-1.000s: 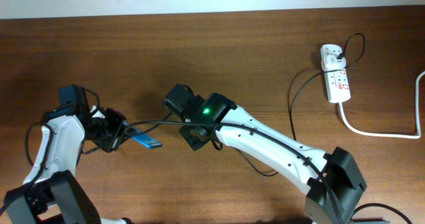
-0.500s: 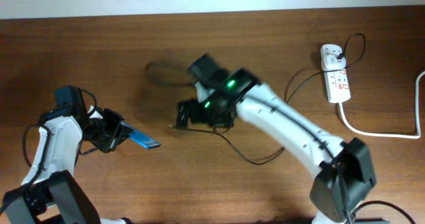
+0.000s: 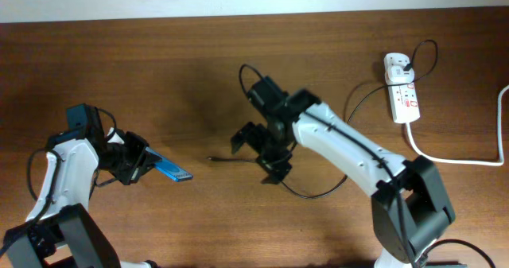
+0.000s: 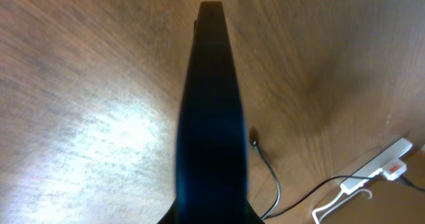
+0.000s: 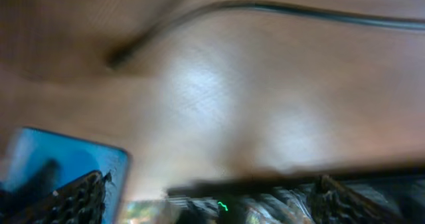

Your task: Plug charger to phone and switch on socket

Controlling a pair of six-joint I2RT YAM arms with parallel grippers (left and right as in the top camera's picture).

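Matt wood-grain table point(image 3: 159, 61), glossy phone point(image 3: 170, 170) screen, white plastic socket point(image 3: 402, 91).

The left arm bends up along the left side of the overhead view, its tool point(image 3: 137, 161) pointing right with jaws clamped on the phone point(image 3: 172, 170). The right arm stretches from the lower right toward the middle, its tool point(image 3: 258, 154) facing left, jaws spread wide and empty.

Brown wood-grain desk point(image 3: 159, 61), bright blue phone point(image 3: 171, 170) screen with black edges in the black left hand point(image 3: 145, 159), thin black charger point(image 3: 235, 160) cable, white socket point(image 3: 402, 93) with red markings, white cord point(image 3: 453, 158), white arms point(image 3: 342, 145), black joints
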